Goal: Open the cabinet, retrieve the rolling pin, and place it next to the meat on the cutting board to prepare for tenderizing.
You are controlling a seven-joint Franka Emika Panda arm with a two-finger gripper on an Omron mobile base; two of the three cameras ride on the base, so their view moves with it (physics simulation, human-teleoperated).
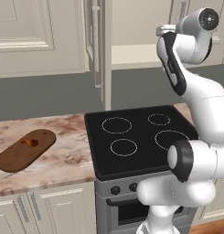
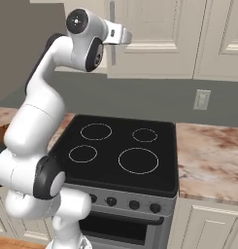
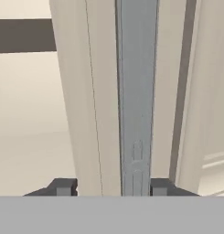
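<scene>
Nearest the hand camera, the two finger tips stand apart on either side of the cabinet's grey bar handle — the gripper straddles it, not yet clamped. The cabinet has its left door swung out edge-on. Best to centre the bar, close squarely, then pull along the door's arc — the cutting board and meat wait far left; the rolling pin I cannot see.

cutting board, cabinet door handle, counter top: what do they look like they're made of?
Cutting board: dark brown wood, matte, faint grain; likely wood.
Cabinet handle: flat grey bar with a dull sheen; looks like brushed metal, could be painted.
Counter top: pinkish-brown mottled veining, slight gloss; reads as marble or a stone-look laminate.
All rendered, so texture is the only cue.
</scene>
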